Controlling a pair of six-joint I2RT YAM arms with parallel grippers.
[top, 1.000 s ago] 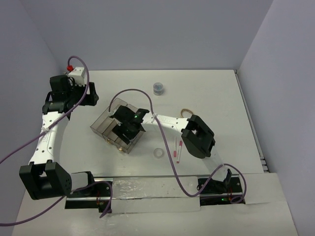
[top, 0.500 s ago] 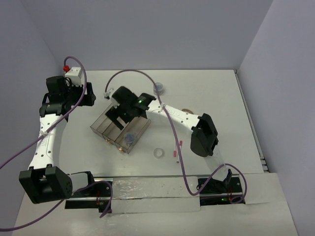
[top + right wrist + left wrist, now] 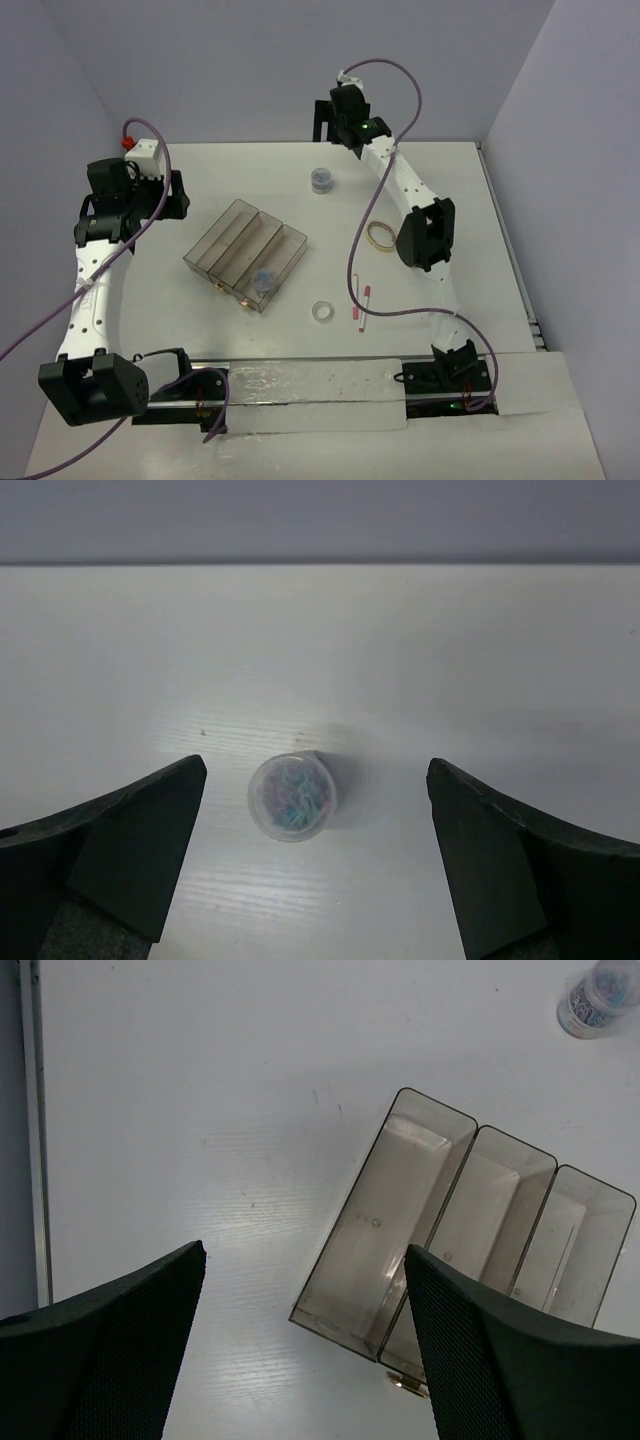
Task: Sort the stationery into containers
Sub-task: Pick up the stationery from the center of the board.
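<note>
The brownish three-compartment tray [image 3: 228, 228] lies left of centre on the table, and its wall [image 3: 352, 1220] shows in the left wrist view. One clear jar with blue contents [image 3: 264, 281] sits in the tray's right compartment. The other jar [image 3: 321, 178] [image 3: 290, 797] [image 3: 595, 995] stands on the far table. My right gripper [image 3: 326, 118] [image 3: 315, 765] hangs open high above that jar, touching nothing. A tan rubber-band loop [image 3: 379, 235], a white tape ring [image 3: 322, 311] and two white pens with red ends [image 3: 361, 303] lie right of the tray. My left gripper [image 3: 166, 196] [image 3: 305, 1255] is open and empty, left of the tray.
Walls close the table at the back and both sides. A metal rail [image 3: 300, 385] with the arm bases runs along the near edge. Purple cables [image 3: 365, 210] loop over the arms. A strip [image 3: 35, 1130] edges the table in the left wrist view.
My right gripper opened over the tray, left a jar in the right compartment, then rose and swung to the far table above the other jar. The left arm drew back slightly left.
</note>
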